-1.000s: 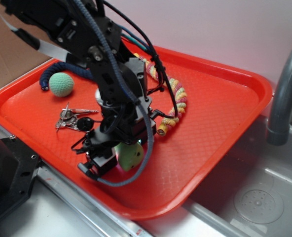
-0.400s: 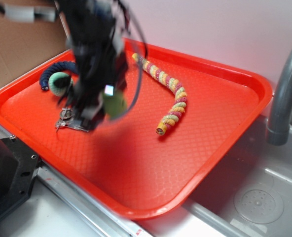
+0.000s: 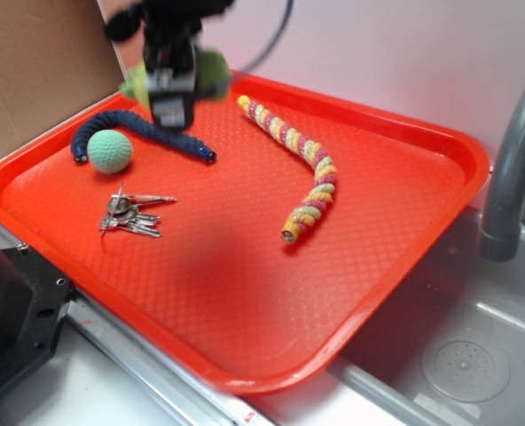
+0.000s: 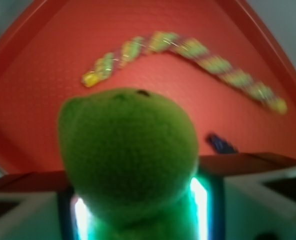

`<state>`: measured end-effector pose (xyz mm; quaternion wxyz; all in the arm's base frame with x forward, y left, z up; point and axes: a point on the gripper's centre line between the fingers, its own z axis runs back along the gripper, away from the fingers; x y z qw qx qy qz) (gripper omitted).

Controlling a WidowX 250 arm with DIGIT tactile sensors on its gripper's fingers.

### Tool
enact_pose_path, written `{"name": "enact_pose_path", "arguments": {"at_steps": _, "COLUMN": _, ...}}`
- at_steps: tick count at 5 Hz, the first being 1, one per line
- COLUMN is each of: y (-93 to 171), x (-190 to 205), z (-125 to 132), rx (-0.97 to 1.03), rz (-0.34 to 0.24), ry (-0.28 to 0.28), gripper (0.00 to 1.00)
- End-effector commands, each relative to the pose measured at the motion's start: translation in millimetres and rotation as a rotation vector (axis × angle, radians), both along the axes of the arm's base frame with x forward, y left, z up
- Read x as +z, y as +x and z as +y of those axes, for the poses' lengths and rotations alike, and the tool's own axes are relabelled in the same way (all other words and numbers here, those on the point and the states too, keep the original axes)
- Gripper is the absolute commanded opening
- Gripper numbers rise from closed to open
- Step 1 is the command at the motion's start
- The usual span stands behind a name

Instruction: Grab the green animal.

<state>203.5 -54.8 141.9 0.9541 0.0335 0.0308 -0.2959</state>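
I saw the tool [image 3: 174,84] up in the air above the back left part of the tray [image 3: 440,191], and it was pinching the green animal [image 4: 128,155] tight between its two sides. From the side camera the tool looked blurry. Bits of green [image 3: 211,71] stuck out on both sides of it.

From the wrist camera the green animal filled most of the picture. It was fuzzy and lime green, with a round head and one tiny dark spot near the top. A bright bluish light glowed on both sides of it where the tool pressed in.

Below it sat the red tray with a bumpy bottom. A long striped snake [image 3: 296,169] in yellow, pink and green lay curved across the middle. A dark blue snake [image 3: 147,131] lay at the back left, and a mint-green ball [image 3: 110,151] sat touching it. A bunch of keys [image 3: 131,216] lay near the ball, a bit closer to the front.

The tray sat on a shiny metal surface [image 3: 475,355], with a round drain [image 3: 465,366] to the right. A gray faucet [image 3: 511,169] curved up on the right side. Brown cardboard [image 3: 32,80] stood at the back left, and a pale wall [image 3: 378,53] was behind the tray.
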Motion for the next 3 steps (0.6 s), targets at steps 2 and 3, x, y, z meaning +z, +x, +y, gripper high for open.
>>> {"name": "enact_pose_path", "arguments": {"at_steps": 2, "y": -27, "x": 64, "z": 26, "rx": 0.64, "rz": -0.118, "ry": -0.035, "gripper": 0.0}}
{"name": "enact_pose_path", "arguments": {"at_steps": 3, "y": -28, "x": 67, "z": 23, "rx": 0.65, "rz": -0.102, "ry": -0.039, "gripper": 0.0}}
